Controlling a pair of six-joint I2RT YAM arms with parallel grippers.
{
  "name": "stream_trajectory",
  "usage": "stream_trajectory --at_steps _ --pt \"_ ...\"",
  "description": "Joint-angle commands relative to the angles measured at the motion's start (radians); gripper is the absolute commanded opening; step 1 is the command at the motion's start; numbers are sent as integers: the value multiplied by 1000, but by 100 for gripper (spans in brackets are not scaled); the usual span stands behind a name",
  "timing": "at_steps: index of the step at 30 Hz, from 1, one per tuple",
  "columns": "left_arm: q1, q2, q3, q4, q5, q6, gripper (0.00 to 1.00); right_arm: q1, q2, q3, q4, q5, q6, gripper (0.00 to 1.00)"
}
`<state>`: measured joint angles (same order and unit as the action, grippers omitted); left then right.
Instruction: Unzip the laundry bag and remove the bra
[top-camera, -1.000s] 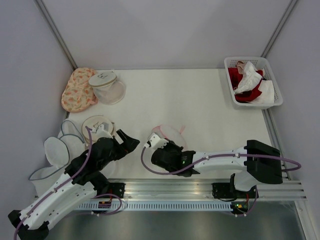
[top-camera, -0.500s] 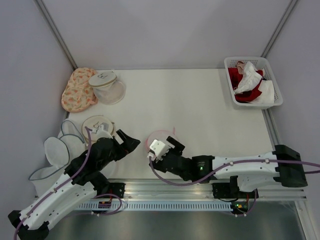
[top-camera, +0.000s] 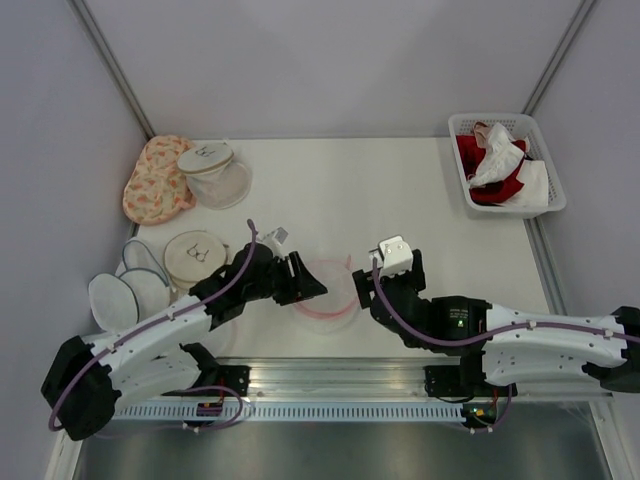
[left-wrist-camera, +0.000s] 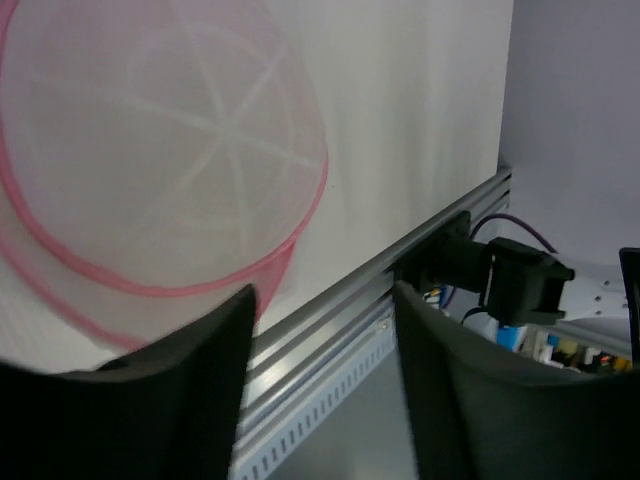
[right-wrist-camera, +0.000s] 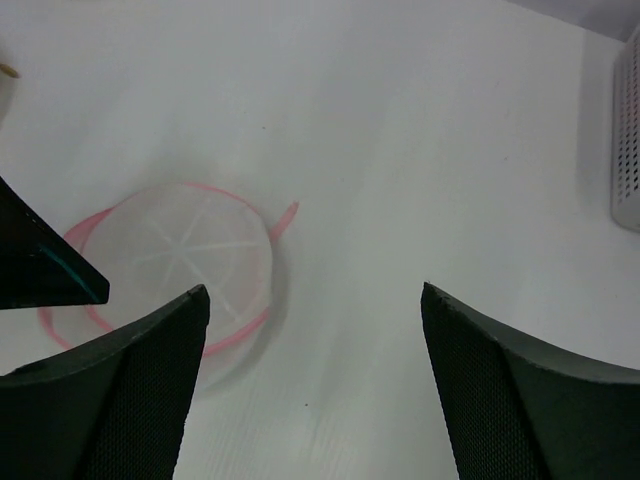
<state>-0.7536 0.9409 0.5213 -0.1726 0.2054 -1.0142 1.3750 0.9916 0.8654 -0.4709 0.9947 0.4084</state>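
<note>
Frankly, the nearest hazard is lying right at the front: the aluminium rail (top-camera: 400, 378) is running along the edge of the counter (top-camera: 400, 190), and the laundry bag (top-camera: 327, 290) is sitting close behind it, loose and light. The left hand (left-wrist-camera: 320, 300) is hovering by the bag's left edge with its fingers spread and nothing between them. A low sideways nudge from there is likely going to skate the mesh toward the rail rather than catch it.

The right hand (right-wrist-camera: 315, 295) is hanging just right of the bag, fingers likewise wide apart and gripping nothing. So the two hands are flanking one small dome (a tight spot) and are risking a knock against each other if both are closing in together.

A pink tab (right-wrist-camera: 288, 216) is sticking out from the rim. Whether it is the zip pull I cannot tell, and a pinch on plain mesh is only going to crumple the dome. Whether a bra is lying inside is not showing either.

Room is opening up farther back, with bare counter stretching behind and right of the bag. To the left, a tan round pouch (top-camera: 195, 255) is crowding the left arm's side. The orange floral pouch (top-camera: 155, 180) and the clear mesh dome (top-camera: 215, 172) are sitting beyond it, and the white basket (top-camera: 495, 118) is occupying the far right corner.
</note>
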Motion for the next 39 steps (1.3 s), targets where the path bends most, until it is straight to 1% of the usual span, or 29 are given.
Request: stream_trajectory --at_steps 1,2,3,4,5,6,7,8,9,10,11,12,13,15,17,19,20,21,22,25,28,29,30,31,32,33,34,37,39 --pt "-4 96 123 226 107 143 54 -2 -56 -22 -129 79 179 87" --pt "-4 126 138 245 139 161 40 -2 -68 -28 -136 79 191 78" --pt "-4 204 152 263 164 167 29 -2 -83 -38 -143 81 204 74" --pt "-4 241 176 277 182 169 8 -2 -109 -43 -149 88 213 69" --pt "-4 284 183 329 230 164 2 -1 -122 -46 -161 94 228 57" --pt "-6 323 184 366 258 155 2 -1 -134 -48 -175 102 240 51" --pt "-4 398 178 416 285 144 2 -2 -151 -45 -192 120 259 48" --pt "-6 433 177 491 342 117 2 -2 -159 -39 -228 127 283 44" --pt "-6 470 178 525 370 106 2 -2 -162 -32 -247 134 297 43" --pt "-7 546 184 551 394 97 2 -2 -168 -26 -270 151 314 43" --pt "-12 576 189 574 434 88 2 -2 -169 -11 -316 156 348 43" --pt "-15 608 198 568 440 89 2 -1 -171 -2 -337 162 362 43" --pt "-15 649 203 555 437 98 2 -2 -169 6 -380 168 380 43" --pt "-16 679 200 516 421 114 2 -1 -177 26 -411 168 427 44" --pt "-16 713 204 469 396 141 2 -2 -188 29 -433 163 452 54" --pt "-16 740 229 362 349 182 2 -1 -202 23 -422 157 464 64" --pt "-16 756 235 322 316 193 2 -2 -205 15 -416 151 461 65" --pt "-15 759 241 238 280 206 2 -2 -206 14 -411 150 460 66" --pt "-13 759 243 201 199 222 2 -2 -202 14 -411 148 460 67" --pt "22 757 214 99 112 246 2 -1 -185 24 -413 145 457 68" --pt "126 754 136 88 112 261 2 -2 -173 38 -411 147 445 69" --pt "210 750 108 96 121 262 2 -2 -171 43 -410 151 435 69" --pt "255 727 50 104 130 267 2 -2 -171 44 -410 154 431 69" --pt "301 711 27 104 137 281 2 -2 -172 46 -408 156 425 69" --pt "383 693 7 96 135 292 2 -2 -177 46 -408 157 420 69" --pt "423 644 -24 85 134 296 2 -2 -179 46 -407 157 417 69" --pt "488 621 -38 85 172 299 2 -2 -180 44 -405 162 414 70" --pt "562 560 -56 90 218 235 2 -1 -183 44 -399 165 402 70" --pt "592 533 -49 62 200 200 2 -2 -189 49 -403 165 403 70"
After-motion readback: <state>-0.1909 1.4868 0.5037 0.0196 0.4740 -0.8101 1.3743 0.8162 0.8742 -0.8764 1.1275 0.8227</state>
